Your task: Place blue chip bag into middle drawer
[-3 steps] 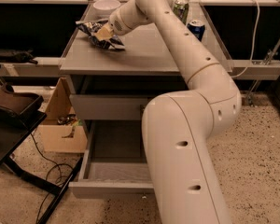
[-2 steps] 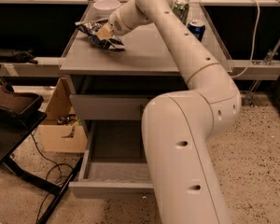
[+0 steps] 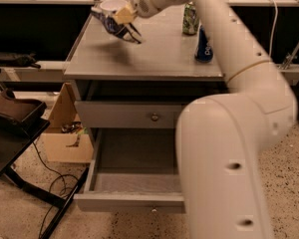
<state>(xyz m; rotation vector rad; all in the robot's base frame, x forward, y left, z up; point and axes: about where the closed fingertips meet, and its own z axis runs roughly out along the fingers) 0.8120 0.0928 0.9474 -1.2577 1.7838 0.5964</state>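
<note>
My gripper (image 3: pixel 124 17) is at the back left of the grey cabinet top, shut on the blue chip bag (image 3: pixel 108 23). The crinkled dark-blue bag hangs tilted a little above the tabletop (image 3: pixel 154 59), and its shadow lies below it. The open drawer (image 3: pixel 134 185) is the lowest one. It is pulled open at the bottom of the cabinet, and its grey tray shows nothing inside. My white arm stretches from the lower right up over the cabinet and hides the drawer's right part.
A blue Pepsi can (image 3: pixel 204 45) and a green can (image 3: pixel 190 18) stand at the right of the tabletop. A white bowl (image 3: pixel 112 5) sits behind the bag. A shut drawer front with a brass knob (image 3: pixel 153 116) is above the open drawer. A cardboard box (image 3: pixel 65 133) and a black stand (image 3: pixel 12 114) are on the left.
The gripper has lifted the blue chip bag off the tabletop and carried it slightly to the right. The drawer stays open.
</note>
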